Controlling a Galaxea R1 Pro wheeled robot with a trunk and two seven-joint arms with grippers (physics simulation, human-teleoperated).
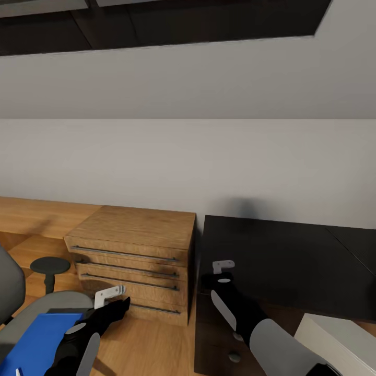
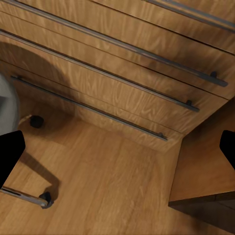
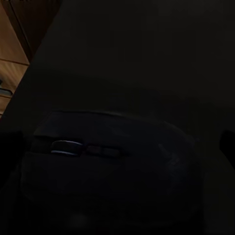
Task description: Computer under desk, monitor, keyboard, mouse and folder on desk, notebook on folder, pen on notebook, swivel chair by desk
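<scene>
Oak plank floor [image 1: 156, 339] and pale grey sloped wall [image 1: 209, 156] frame the scene; no readable writing, brands or labels anywhere.

Nearest, lower left in the head view: swivel chair [image 1: 36, 313] with grey seat, blue folder [image 1: 36, 342] lying flat on it, black armrest pad [image 1: 50, 265] behind. Left gripper [image 1: 112, 297] hangs just past the seat edge, over the floor in front of the dresser. Left wrist view shows its dark fingertips [image 2: 11, 152] at both frame edges, wide apart, nothing between them; a chair caster [image 2: 45, 198] and chrome leg sit on the floor below.

Right gripper [image 1: 223, 269] is at the near left corner of the desk [image 1: 292, 261], over the glossy black top. Right wrist view is very dark: mouse [image 3: 110, 171] sits close under the camera on the black desktop, scroll wheel and buttons faintly visible. Fingers barely visible at frame edges, seemingly spread either side of the mouse; contact cannot be told.

Computer [image 1: 339, 337], light grey box, lower right beside the desk front.

Light oak dresser [image 1: 136, 250] with long metal bar handles stands right against the desk's left side, between chair and desk. Dark ceiling recess [image 1: 183, 23] at top, farthest.
</scene>
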